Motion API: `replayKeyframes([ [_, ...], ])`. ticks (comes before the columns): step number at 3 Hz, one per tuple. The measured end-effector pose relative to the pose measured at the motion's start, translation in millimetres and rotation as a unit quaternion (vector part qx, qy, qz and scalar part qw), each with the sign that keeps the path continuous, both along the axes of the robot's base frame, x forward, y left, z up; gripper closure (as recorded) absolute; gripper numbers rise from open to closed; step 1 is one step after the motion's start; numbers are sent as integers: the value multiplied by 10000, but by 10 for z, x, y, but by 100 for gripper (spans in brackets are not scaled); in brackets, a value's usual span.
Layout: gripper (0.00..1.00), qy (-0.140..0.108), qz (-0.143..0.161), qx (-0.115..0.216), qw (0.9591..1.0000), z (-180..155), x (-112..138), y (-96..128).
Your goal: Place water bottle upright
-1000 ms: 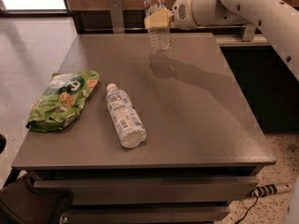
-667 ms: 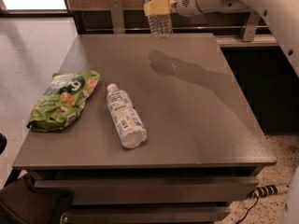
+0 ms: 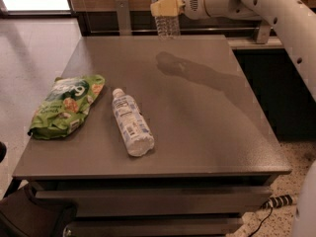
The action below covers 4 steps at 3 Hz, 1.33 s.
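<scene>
The water bottle point(image 3: 167, 23) is a small clear ribbed plastic bottle. It hangs upright in the air above the far edge of the grey table point(image 3: 197, 117), and its top is cut off by the frame. My gripper point(image 3: 165, 6) is shut on the bottle's upper body, with cream-coloured fingers point(image 3: 163, 7) around it. The white arm reaches in from the upper right. The bottle's shadow falls on the table below it.
A larger bottle with a white printed label point(image 3: 131, 122) lies on its side near the table's front left. A green snack bag point(image 3: 66, 105) lies at the left edge. A dark shelf and a metal bracket point(image 3: 122, 15) stand behind the table.
My gripper has lifted the water bottle higher and carried it slightly left, toward the far edge. The lying bottle and snack bag have not moved.
</scene>
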<state>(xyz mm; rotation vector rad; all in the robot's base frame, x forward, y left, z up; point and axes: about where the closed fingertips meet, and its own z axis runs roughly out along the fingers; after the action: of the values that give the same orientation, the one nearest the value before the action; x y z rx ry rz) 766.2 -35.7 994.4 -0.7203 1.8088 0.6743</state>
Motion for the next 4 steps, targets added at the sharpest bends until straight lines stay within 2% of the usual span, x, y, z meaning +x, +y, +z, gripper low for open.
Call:
replayKeyframes([
  [1,100,-616,551,114,9965,-160,171,219],
  [2,100,-914,979,21,9910,-229,160,358],
  [3,100,-1139,1249,-63,9856,-321,87,499],
  [4,100,-1227,1404,72,9824,-481,38,692],
])
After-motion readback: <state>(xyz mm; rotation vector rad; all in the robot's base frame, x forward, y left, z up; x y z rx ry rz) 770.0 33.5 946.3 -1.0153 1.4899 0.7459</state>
